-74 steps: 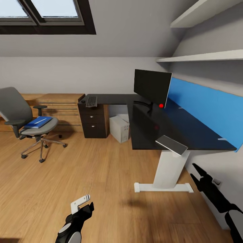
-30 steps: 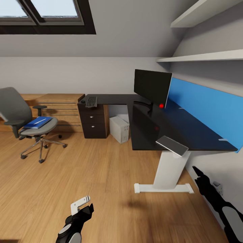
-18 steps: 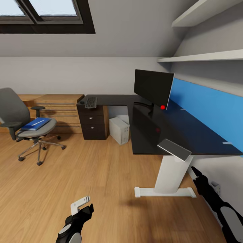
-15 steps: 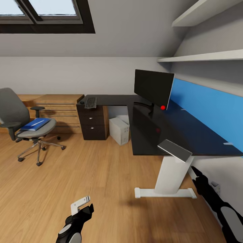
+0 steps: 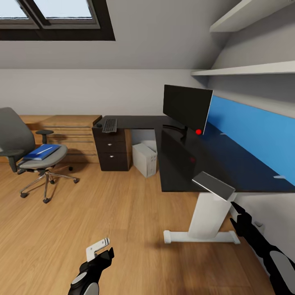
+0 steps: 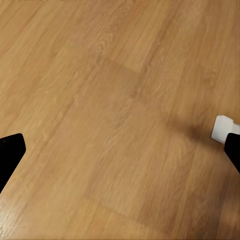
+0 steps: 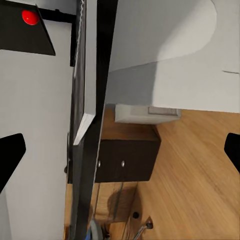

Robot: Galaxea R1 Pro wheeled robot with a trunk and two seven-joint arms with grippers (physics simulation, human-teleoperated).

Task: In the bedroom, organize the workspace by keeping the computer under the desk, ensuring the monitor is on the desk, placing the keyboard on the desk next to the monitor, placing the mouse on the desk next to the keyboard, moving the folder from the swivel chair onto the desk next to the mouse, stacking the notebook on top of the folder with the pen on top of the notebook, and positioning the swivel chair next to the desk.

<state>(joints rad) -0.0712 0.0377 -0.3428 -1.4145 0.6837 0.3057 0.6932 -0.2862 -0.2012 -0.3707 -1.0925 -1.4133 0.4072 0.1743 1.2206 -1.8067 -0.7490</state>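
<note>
**Bedroom workspace, contents as seen**

Head view: long black L-shaped desk (image 5: 180,157), centre right, carrying the wide black flat monitor (image 5: 186,105), slim dark-keyed keyboard (image 5: 109,124) and thin greyish notebook (image 5: 213,184) overhanging its near edge. Light-grey tower computer (image 5: 145,158) beneath. Grey upholstered swivel chair (image 5: 24,152), far left, bears the bright-blue folder (image 5: 41,151).

Left wrist view: left gripper (image 6: 120,152) spread open over wooden floor (image 6: 115,100).

Right wrist view: right gripper (image 7: 120,150) open, beside the desk edge.
</note>
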